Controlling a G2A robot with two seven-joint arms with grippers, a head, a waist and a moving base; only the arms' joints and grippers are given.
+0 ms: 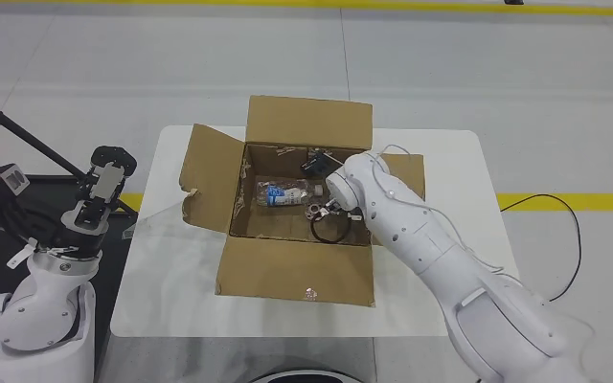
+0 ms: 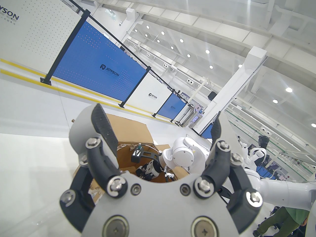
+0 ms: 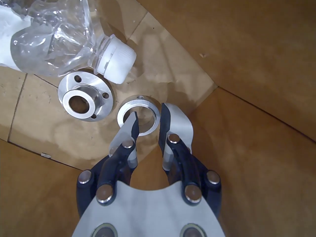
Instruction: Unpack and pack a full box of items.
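We judge this the unpacking step. Box [image 1: 297, 273] mid-table, flaps open; on its floor lie a bottle [image 3: 49, 30], flange [image 3: 85, 97] and ring [image 3: 145, 99]. Right gripper [image 3: 149, 111] — fingers narrowly apart, straddling the ring's wall — next needs closing, then lifting. Left gripper [image 2: 158, 112]: spread wide, empty.

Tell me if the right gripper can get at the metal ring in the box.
Probably yes: the right gripper straddles the wall of the metal ring, one finger inside its hole, with nothing in the way.
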